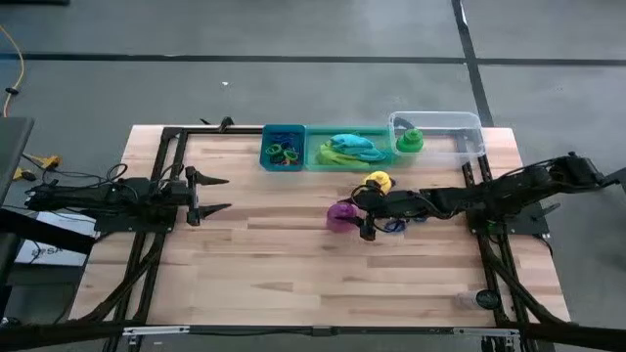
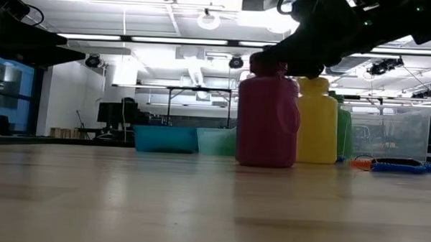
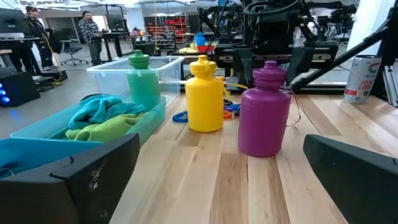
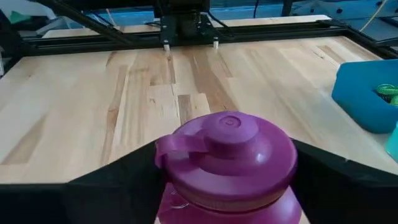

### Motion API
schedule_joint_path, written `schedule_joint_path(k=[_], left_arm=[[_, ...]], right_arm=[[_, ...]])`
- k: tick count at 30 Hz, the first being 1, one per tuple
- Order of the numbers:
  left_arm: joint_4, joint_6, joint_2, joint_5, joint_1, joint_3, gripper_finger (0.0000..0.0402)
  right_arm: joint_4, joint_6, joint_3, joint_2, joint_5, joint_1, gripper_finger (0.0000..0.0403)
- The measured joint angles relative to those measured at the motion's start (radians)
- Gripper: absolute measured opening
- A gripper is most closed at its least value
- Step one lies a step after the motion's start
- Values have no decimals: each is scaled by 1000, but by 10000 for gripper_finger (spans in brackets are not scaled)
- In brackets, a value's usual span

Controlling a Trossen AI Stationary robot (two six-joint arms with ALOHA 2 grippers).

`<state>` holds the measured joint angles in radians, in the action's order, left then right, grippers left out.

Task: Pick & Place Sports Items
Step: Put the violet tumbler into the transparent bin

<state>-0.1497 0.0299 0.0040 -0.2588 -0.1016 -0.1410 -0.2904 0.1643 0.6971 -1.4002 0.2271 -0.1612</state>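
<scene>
From above, the right arm stretches low across the table from the right edge, its gripper point(image 1: 364, 217) spread open around the purple bottle point(image 1: 339, 216) near mid-table, the yellow bottle point(image 1: 378, 182) just behind, while the left gripper point(image 1: 217, 194) waits open at the left side. At table level the purple bottle point(image 2: 267, 117) stands upright with the dark arm above its cap. The right wrist view shows the purple cap point(image 4: 228, 152) between both fingers point(image 4: 115, 186).
</scene>
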Motion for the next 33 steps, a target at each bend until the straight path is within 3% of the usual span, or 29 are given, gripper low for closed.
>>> schedule_joint_path(k=[9, 15, 19, 33], left_arm=[[0, 0, 0, 0, 0, 0, 368], [0, 0, 0, 0, 0, 1, 368], [0, 0, 0, 0, 0, 1, 368], [0, 0, 0, 0, 0, 1, 368]], right_arm=[[-13, 12, 0, 15, -3, -16, 205], [-8, 145, 0, 85, -22, -29, 205], [2, 150, 0, 153, -32, -46, 205], [63, 142, 0, 421, 196, -62, 205]])
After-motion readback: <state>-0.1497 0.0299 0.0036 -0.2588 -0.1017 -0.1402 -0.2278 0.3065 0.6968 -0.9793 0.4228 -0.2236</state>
